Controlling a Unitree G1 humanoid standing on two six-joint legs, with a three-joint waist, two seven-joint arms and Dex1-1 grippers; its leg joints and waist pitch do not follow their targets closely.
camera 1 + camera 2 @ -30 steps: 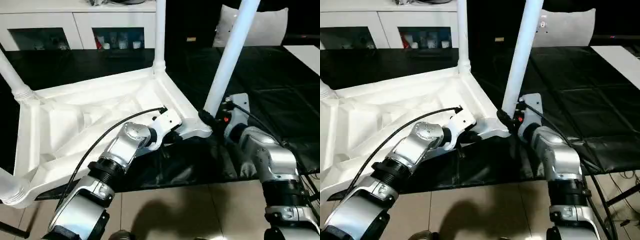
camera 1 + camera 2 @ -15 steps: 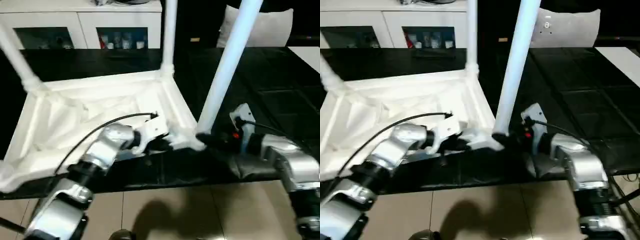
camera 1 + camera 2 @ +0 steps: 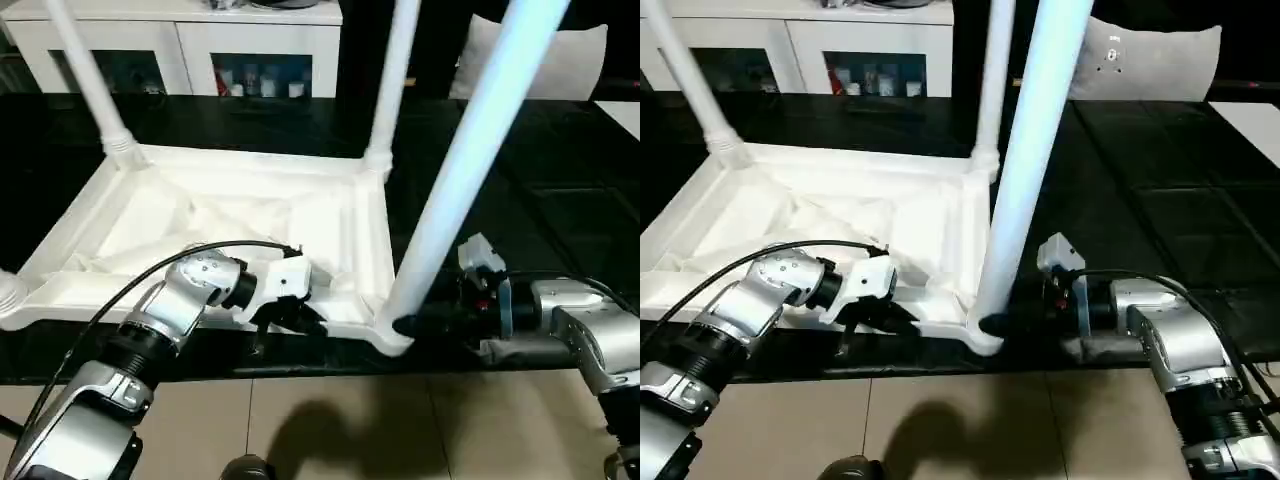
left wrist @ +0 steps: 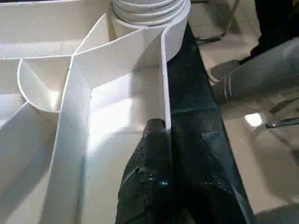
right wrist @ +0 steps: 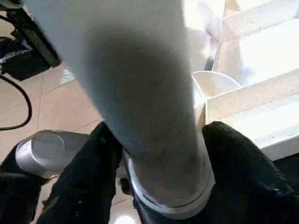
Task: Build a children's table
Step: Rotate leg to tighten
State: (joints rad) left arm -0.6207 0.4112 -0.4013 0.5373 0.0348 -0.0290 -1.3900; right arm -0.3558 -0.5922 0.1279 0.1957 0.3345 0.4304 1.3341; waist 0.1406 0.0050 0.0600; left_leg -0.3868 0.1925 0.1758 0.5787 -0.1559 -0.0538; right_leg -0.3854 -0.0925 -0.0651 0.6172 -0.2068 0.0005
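Note:
The children's table [image 3: 250, 215] lies upside down on the black tabletop, ribbed underside up. Two legs stand in the far sockets, one at the left [image 3: 92, 85] and one at the right [image 3: 390, 85]. A third leg [image 3: 470, 170] rises from the near right corner socket [image 3: 385, 335]. My right gripper [image 3: 408, 326] reaches in from the right and is shut around this leg's base, one black finger [image 5: 88, 172] on each side. My left gripper [image 3: 292, 316] is shut on the table's near rim [image 4: 164, 93], pinching the thin wall.
A white cabinet with glass doors [image 3: 180, 40] stands behind the black tabletop [image 3: 560, 170]. A white cushion [image 3: 575, 60] sits at the back right. The tabletop's front edge runs just below both grippers, with tiled floor [image 3: 330, 430] beneath.
The camera has shifted. The upturned table has swung so its near rim lies along the tabletop's front edge. My right forearm now comes in sideways, still at the leg's base.

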